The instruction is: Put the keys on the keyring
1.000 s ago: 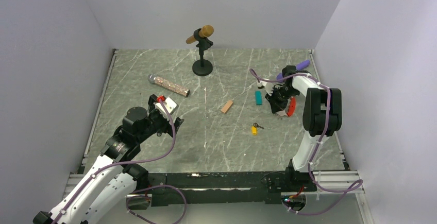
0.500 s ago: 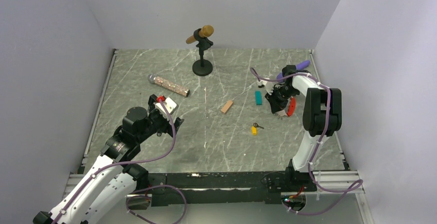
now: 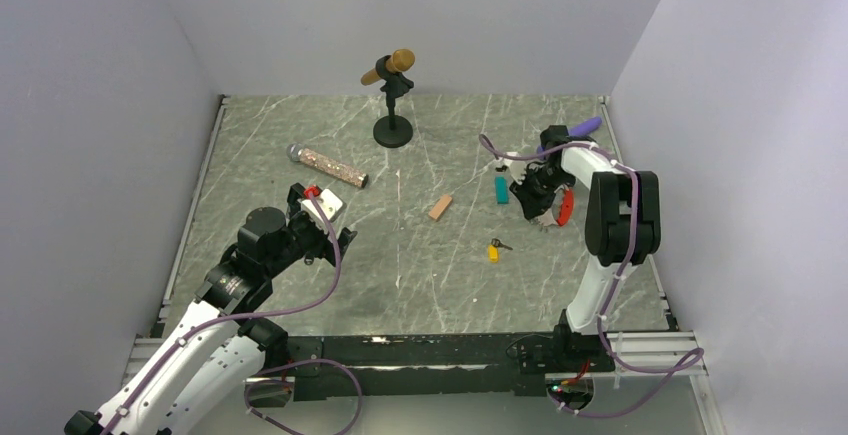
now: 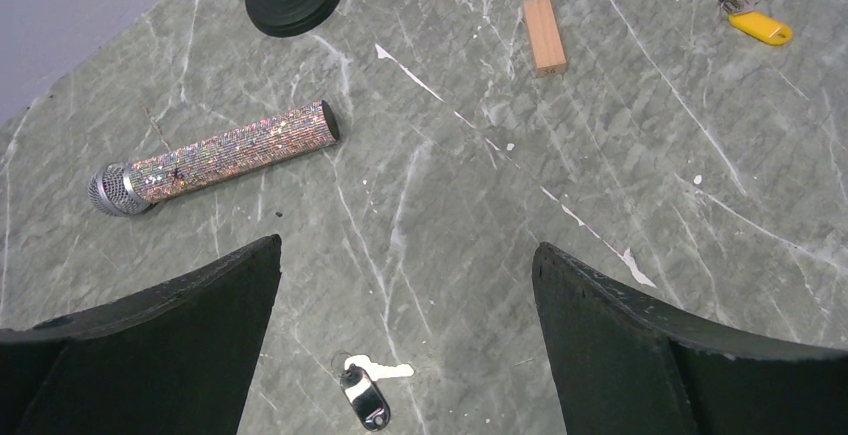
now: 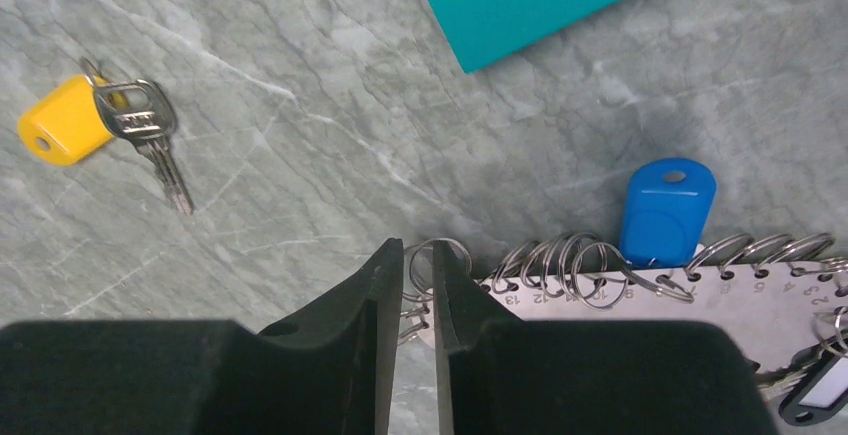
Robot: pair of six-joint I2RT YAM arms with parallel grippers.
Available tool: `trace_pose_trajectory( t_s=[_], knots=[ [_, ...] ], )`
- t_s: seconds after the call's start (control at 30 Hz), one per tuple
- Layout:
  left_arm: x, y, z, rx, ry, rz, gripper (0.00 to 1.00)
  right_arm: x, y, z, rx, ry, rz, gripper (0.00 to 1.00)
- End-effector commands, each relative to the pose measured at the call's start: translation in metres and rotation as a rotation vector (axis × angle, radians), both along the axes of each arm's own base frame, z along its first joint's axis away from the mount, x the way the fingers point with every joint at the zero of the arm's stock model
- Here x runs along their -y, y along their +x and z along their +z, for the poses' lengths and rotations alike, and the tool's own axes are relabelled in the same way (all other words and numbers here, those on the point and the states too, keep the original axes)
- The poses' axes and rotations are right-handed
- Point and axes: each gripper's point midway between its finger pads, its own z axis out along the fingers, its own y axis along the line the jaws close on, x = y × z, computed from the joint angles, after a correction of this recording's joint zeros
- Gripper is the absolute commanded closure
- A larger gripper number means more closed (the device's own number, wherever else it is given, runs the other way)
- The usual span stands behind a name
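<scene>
At 3 o'clock blue key (image 5: 665,210) looks threaded on keyring (image 5: 640,300); yellow key (image 5: 65,120), black key (image 4: 365,402) lie loose; right tool (image 5: 417,255) grip unclear, left tool (image 4: 405,250) gapes wide

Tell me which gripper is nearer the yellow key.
Right. The right gripper sits just beyond the yellow key, to its right; the left gripper is far off to its left.
</scene>
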Motion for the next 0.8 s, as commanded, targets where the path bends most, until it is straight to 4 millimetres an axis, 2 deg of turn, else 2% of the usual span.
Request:
trace_pose_trajectory(
  t_s=[0.0, 0.07, 0.17, 0.33, 0.77],
  knots=[
    [0.003, 0.003, 0.022, 0.043, -0.038, -0.008, 0.0, -0.011, 0.019, 0.038, 0.132, 0.026, -0.021, 0.79],
    [0.004, 0.003, 0.021, 0.042, -0.039, -0.011, 0.0, -0.012, 0.026, 0.051, 0.174, 0.036, -0.045, 0.79],
    [0.005, 0.003, 0.021, 0.036, -0.038, -0.013, 0.01, -0.009, 0.028, 0.055, 0.188, 0.019, -0.072, 0.79],
    [0.004, 0.004, 0.02, 0.037, -0.036, -0.008, 0.01, 0.006, 0.028, 0.043, 0.158, -0.065, -0.119, 0.79],
    [0.003, 0.004, 0.02, 0.037, -0.037, -0.008, 0.01, 0.018, 0.016, 0.022, 0.053, -0.141, -0.13, 0.8]
  ],
)
